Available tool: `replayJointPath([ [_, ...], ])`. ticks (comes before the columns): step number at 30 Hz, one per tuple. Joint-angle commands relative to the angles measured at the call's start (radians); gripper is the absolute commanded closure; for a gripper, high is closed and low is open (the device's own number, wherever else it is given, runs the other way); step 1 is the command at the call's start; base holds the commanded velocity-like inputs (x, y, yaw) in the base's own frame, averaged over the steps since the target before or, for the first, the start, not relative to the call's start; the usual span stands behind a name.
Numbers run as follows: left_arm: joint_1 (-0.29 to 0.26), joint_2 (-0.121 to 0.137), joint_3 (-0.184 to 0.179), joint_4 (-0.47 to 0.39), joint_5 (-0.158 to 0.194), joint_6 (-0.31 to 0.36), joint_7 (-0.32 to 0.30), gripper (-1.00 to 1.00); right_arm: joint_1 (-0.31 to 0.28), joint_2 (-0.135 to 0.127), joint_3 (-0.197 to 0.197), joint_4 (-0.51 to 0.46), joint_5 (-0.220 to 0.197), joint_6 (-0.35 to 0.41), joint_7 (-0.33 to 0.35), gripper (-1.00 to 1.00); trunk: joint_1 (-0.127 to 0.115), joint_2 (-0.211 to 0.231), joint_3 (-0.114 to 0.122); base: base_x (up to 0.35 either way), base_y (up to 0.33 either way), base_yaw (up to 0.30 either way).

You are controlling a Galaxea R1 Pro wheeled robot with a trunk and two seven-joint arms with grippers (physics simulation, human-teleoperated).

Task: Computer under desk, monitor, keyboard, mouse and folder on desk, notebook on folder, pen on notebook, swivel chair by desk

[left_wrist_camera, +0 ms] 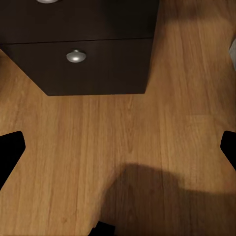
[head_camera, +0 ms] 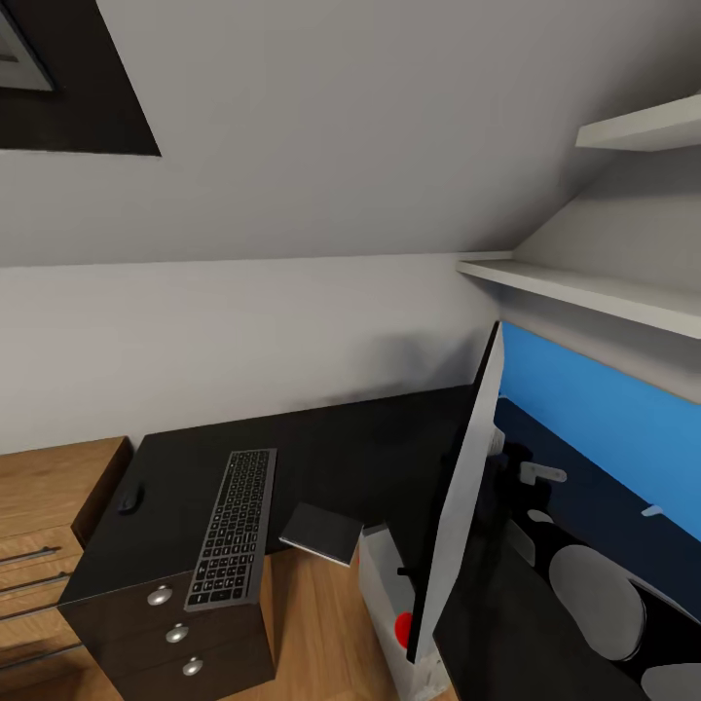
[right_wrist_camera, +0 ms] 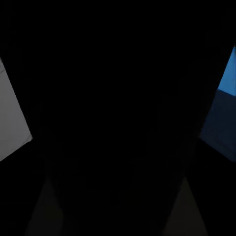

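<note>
In the head view we look down on the desk (head_camera: pixel 360 438), its glossy black top running from the left along the pale wall and turning toward us on the right. The keyboard (head_camera: pixel 234 526) lies on the left part of the top, lengthwise toward us, its near end over the drawer unit (head_camera: pixel 175 633) with round silver knobs. The mouse (head_camera: pixel 128 501) sits on the top left of the keyboard, near it but apart. The grey notebook (head_camera: pixel 323 532) juts out past the desk's inner edge, right of the keyboard. The monitor (head_camera: pixel 458 506) stands edge-on to us, tilted, with a red spot near its lower corner. Under it, on the floor, is the light-grey computer (head_camera: pixel 382 589). A blue wall panel (head_camera: pixel 604 414) runs behind the right part of the desk, with white shelves (head_camera: pixel 594 292) above.

In the left wrist view, the left gripper (left_wrist_camera: pixel 118 147) is spread wide, its black fingertips (left_wrist_camera: pixel 10 152) at opposite edges, over bare wood floor (left_wrist_camera: pixel 147 147) before the drawer unit.

In the right wrist view, darkness covers nearly everything; we cannot tell how the right gripper stands.
</note>
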Motion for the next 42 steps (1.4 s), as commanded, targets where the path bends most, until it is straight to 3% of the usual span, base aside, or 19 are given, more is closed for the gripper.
replayJointPath([
  [1,-0.001,0.001,-0.008,0.0,0.01,-0.006,0.007,-1.0,-0.001,0.0,-0.004,0.002,0.011,-0.003,-0.003,1.0,0.0,-0.001,-0.001,0.0,0.0,0.0],
  [22,-0.001,0.001,-0.007,0.0,0.01,-0.006,0.007,-1.0,-0.001,-0.001,-0.004,0.002,0.012,-0.002,-0.003,1.0,0.0,-0.001,-0.001,-0.001,0.0,0.0],
  [34,-0.001,0.002,-0.007,0.0,0.01,-0.006,0.007,-1.0,-0.001,-0.004,-0.004,0.002,0.012,-0.002,-0.002,1.0,0.0,-0.001,-0.001,-0.28,0.0,0.0],
  [42,-0.001,0.001,-0.007,0.0,0.01,-0.006,0.007,-1.0,-0.001,-0.005,-0.003,0.004,0.013,-0.001,-0.001,1.0,0.0,-0.001,-0.001,-0.072,0.0,0.0],
])
